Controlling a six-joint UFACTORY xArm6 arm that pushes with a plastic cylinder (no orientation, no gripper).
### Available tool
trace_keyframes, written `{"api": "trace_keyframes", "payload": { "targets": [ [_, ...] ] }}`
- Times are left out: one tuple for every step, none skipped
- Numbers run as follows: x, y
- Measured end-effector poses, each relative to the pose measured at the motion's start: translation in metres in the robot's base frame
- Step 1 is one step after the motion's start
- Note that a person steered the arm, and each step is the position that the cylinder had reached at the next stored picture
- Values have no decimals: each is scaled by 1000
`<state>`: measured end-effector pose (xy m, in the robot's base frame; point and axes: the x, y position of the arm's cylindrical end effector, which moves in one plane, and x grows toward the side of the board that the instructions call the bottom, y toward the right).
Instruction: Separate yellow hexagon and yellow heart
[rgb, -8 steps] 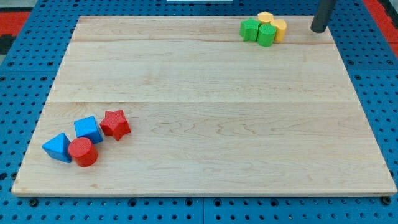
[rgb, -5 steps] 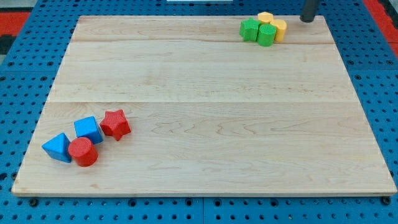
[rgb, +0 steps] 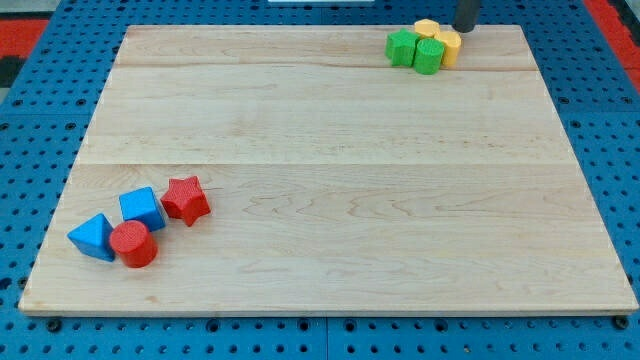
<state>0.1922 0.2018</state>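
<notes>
The yellow hexagon (rgb: 428, 28) and the yellow heart (rgb: 449, 45) sit touching each other at the view's top right of the wooden board (rgb: 330, 170). A green star-like block (rgb: 402, 47) and a green cylinder (rgb: 428, 56) press against them on the left and bottom. My tip (rgb: 466, 28) is at the board's top edge, just right of the yellow hexagon and just above the yellow heart, very close to both.
At the view's bottom left lie a red star (rgb: 185, 199), a blue cube (rgb: 142, 208), a blue triangle (rgb: 92, 237) and a red cylinder (rgb: 133, 244), clustered together. A blue pegboard surrounds the board.
My tip has moved left and up along the board's top edge, from the top right corner toward the yellow blocks. No block has moved.
</notes>
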Motion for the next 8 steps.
{"api": "trace_keyframes", "payload": {
  "targets": [
    [-1, -1],
    [0, -3],
    [11, -41],
    [38, -65],
    [55, -58],
    [55, -57],
    [74, -49],
    [100, -47]
  ]
}}
